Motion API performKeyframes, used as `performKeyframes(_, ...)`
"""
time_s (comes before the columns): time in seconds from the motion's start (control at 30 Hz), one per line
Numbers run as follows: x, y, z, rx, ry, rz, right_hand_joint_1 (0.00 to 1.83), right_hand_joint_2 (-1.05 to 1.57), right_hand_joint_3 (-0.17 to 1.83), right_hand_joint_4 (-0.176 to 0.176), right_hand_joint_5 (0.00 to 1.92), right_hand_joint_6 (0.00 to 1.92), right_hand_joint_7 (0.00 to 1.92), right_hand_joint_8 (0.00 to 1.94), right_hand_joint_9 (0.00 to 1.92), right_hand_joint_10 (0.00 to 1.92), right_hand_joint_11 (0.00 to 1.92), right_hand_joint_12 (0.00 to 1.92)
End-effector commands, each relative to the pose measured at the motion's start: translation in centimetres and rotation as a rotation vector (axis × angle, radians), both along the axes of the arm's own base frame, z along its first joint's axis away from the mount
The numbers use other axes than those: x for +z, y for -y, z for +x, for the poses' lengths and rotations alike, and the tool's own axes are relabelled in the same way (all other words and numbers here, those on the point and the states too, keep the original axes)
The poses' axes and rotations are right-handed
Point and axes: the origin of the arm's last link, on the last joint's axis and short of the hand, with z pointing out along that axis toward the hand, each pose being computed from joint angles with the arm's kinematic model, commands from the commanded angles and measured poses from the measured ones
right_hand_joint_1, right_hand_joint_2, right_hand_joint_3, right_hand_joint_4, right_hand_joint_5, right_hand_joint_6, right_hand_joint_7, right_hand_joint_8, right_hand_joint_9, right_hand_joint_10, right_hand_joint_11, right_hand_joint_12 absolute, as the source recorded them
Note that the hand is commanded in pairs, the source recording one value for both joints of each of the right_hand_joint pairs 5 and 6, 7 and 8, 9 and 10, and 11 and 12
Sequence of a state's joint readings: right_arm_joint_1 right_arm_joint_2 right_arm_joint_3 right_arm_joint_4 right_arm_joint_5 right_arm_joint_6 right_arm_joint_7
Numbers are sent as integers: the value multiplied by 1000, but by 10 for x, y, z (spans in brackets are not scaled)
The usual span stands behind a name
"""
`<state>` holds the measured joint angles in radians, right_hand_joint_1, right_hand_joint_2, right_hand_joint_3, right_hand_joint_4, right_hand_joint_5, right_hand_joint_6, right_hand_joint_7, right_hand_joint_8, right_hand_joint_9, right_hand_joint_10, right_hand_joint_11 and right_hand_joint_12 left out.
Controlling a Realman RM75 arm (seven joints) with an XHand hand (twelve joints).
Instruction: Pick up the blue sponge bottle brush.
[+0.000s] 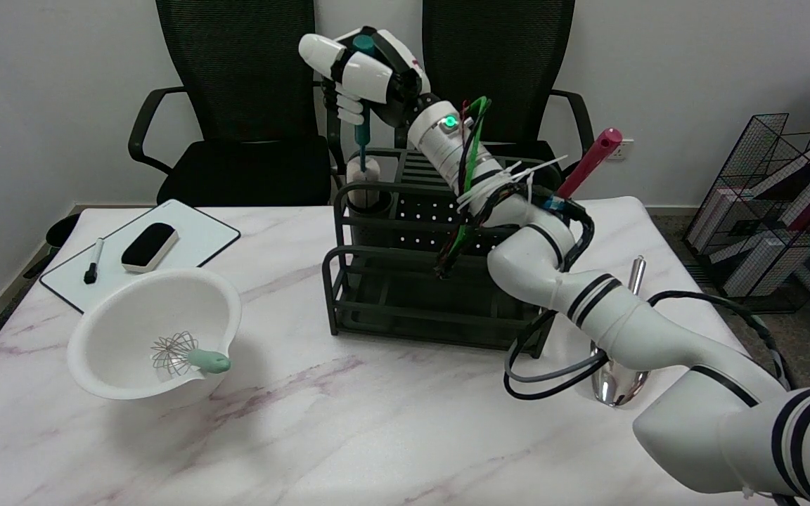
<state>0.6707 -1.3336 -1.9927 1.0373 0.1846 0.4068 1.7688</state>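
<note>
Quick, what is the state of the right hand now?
Right hand: closed around the teal handle of the bottle brush, holding it above the black rack.

A glossy marble-patterned table (349,436) carries a matt black metal rack (405,295) and a shiny metal ladle (619,379).

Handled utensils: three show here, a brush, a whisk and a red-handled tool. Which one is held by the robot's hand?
The teal-handled sponge brush; the right hand grips its handle top. The whisk lies in the bowl; the red-handled tool stands untouched.
</note>
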Motion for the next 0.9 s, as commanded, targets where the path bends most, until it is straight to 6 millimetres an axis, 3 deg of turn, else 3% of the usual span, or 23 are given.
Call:
performKeyframes(0.03, 23, -25, 33, 141, 15, -4, 948, 1571, 469, 0, 1920, 1920, 1920, 1920, 1920, 1920, 1920, 1920)
performKeyframes(0.27, 36, -42, 44, 197, 32, -14, 953, 1571, 459, 0, 1920, 1920, 1920, 1920, 1920, 1920, 1920, 1920)
performKeyframes(0.4, 37, -56, 44, 221, 130, 22, 954, 1571, 438, 0, 1920, 1920, 1920, 1920, 1920, 1920, 1920, 1920)
performKeyframes(0.73, 32, -94, 52, 302, 179, 94, 956, 1571, 429, 0, 1920, 1920, 1920, 1920, 1920, 1920, 1920, 1920)
performKeyframes(0.9, 26, -122, 53, 345, 234, 153, 954, 1571, 424, 0, 1920, 1920, 1920, 1920, 1920, 1920, 1920, 1920)
